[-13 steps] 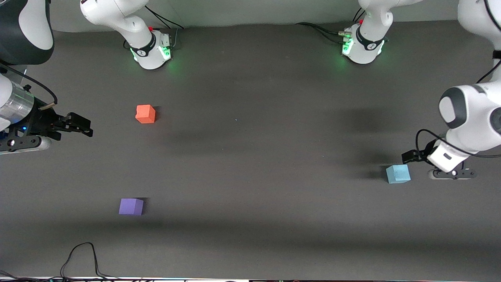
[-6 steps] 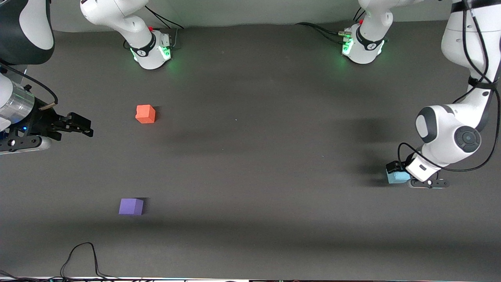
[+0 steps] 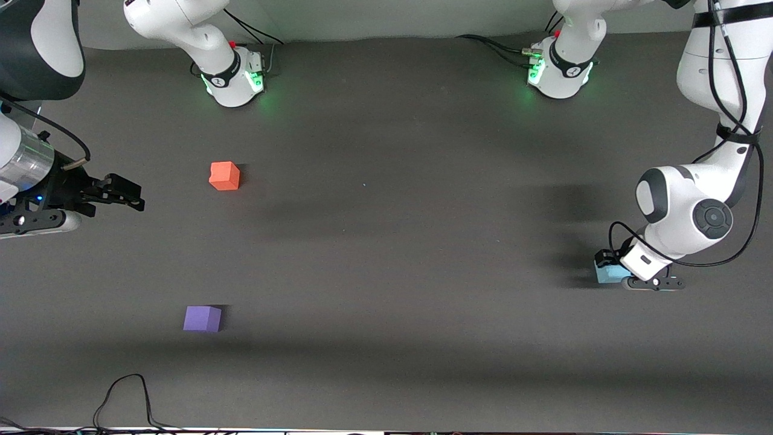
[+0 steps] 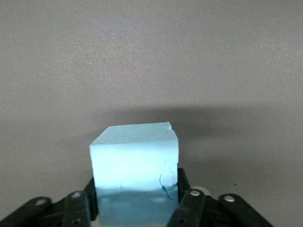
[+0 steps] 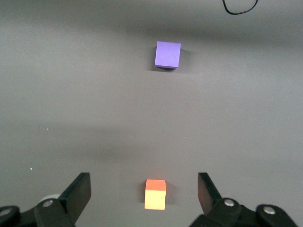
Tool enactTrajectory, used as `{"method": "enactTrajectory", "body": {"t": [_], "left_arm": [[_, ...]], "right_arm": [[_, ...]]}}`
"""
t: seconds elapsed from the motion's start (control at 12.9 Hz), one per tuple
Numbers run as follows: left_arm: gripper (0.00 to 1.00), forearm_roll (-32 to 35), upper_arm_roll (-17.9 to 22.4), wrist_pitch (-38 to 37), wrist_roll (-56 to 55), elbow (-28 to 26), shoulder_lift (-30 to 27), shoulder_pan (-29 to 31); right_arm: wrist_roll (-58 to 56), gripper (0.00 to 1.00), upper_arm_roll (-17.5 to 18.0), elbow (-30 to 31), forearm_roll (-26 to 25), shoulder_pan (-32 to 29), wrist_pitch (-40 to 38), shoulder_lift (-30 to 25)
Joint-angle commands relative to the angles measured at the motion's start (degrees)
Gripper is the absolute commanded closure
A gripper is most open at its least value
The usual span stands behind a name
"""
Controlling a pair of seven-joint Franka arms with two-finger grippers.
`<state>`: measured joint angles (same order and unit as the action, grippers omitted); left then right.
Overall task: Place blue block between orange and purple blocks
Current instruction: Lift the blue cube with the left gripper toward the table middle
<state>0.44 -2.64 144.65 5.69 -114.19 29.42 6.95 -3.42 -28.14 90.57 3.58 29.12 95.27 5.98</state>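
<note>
The blue block [image 3: 606, 275] sits on the dark table at the left arm's end, mostly covered by the left arm's hand. My left gripper [image 3: 612, 269] is low over it. In the left wrist view my left gripper [image 4: 136, 201] has a finger pressed against each side of the blue block [image 4: 135, 156], which rests on the table. The orange block [image 3: 224, 176] and the purple block [image 3: 202, 318] lie toward the right arm's end, the purple one nearer the front camera. My right gripper [image 3: 124, 197] waits open and empty beside the orange block [image 5: 155, 194], with the purple block [image 5: 167, 54] farther off.
The two arm bases [image 3: 232, 75] [image 3: 558, 69] stand along the back of the table. A black cable [image 3: 124, 393] loops near the table's front edge, close to the purple block. The same cable shows in the right wrist view [image 5: 241, 8].
My left gripper has come over the blue block from the table's end, dropped down and closed around it. The right arm and the orange and purple blocks have not moved.
</note>
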Motion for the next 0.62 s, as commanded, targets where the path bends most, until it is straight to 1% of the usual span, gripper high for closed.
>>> {"method": "enactTrajectory", "body": {"t": [0.0, 0.08, 0.16, 0.31, 0.39, 0.54], "left_arm": [[0.59, 0.6, 0.4, -0.9, -0.4, 0.5, -0.9, -0.4], [0.59, 0.5, 0.4, -2.7, -0.4, 1.3, -2.0, -0.4], [0.59, 0.5, 0.3, -6.7, -0.5, 2.7, -3.7, -0.4], [0.59, 0.5, -0.3, -17.5, -3.3, 6.9, -7.6, -1.5], [0.59, 0.5, -0.3, -22.1, -5.5, 8.9, -8.7, -3.2], [0.59, 0.5, -0.3, -30.2, -12.8, 13.4, -9.7, -9.0]], "right_arm": [[-0.5, 0.0, 0.0, 0.4, -0.1, 0.2, -0.1, -0.6], [-0.5, 0.0, 0.0, 0.4, -0.1, 0.2, 0.0, -0.4], [-0.5, 0.0, 0.0, 0.5, -0.1, 0.2, 0.0, -0.4], [-0.5, 0.0, 0.1, 0.4, -0.1, 0.3, 0.1, -0.3], [-0.5, 0.0, 0.0, 0.4, -0.1, 1.1, 0.1, -0.2], [-0.5, 0.0, 0.0, 0.7, -0.1, 1.4, 0.4, -0.2]]}}
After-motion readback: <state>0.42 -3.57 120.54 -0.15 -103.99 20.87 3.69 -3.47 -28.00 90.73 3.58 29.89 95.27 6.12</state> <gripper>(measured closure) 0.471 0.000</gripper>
